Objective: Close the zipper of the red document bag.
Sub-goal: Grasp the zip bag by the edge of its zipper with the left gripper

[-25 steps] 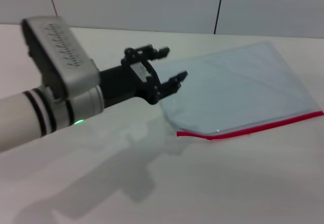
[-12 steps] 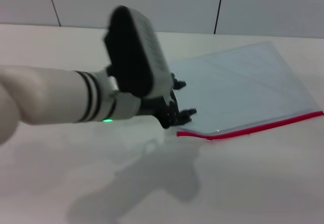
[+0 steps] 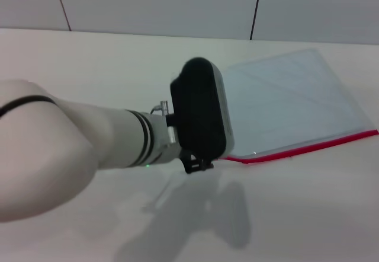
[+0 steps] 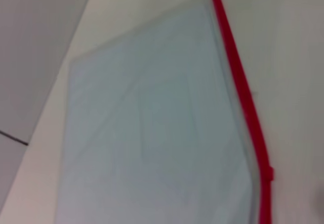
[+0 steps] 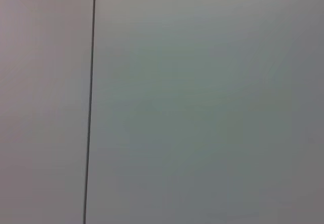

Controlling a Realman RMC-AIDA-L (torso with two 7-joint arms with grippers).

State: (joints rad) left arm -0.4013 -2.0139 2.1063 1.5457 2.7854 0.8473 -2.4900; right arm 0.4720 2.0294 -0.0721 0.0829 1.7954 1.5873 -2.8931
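The document bag [image 3: 290, 105] lies flat on the white table at centre right, a translucent pale blue pouch. Along its near edge runs the zipper [image 3: 308, 148], a thin red strip. My left arm reaches in from the left, and its wrist housing covers the bag's near left corner. Only a dark bit of my left gripper [image 3: 198, 166] shows under the housing, by the zipper's left end. In the left wrist view the bag [image 4: 152, 133] fills much of the picture, and the zipper [image 4: 243, 92] has a small bump, the slider [image 4: 268, 173], near one end. The right gripper is out of view.
The white table [image 3: 89, 66] extends to the left and front of the bag. Grey wall panels with a dark seam [image 3: 254, 7] stand behind it. The right wrist view shows only a plain panel with a dark line [image 5: 90, 102].
My left arm has swung right and down toward the bag's near left corner. Its wrist has turned, so the housing now hides the fingers that were seen spread apart a second ago.
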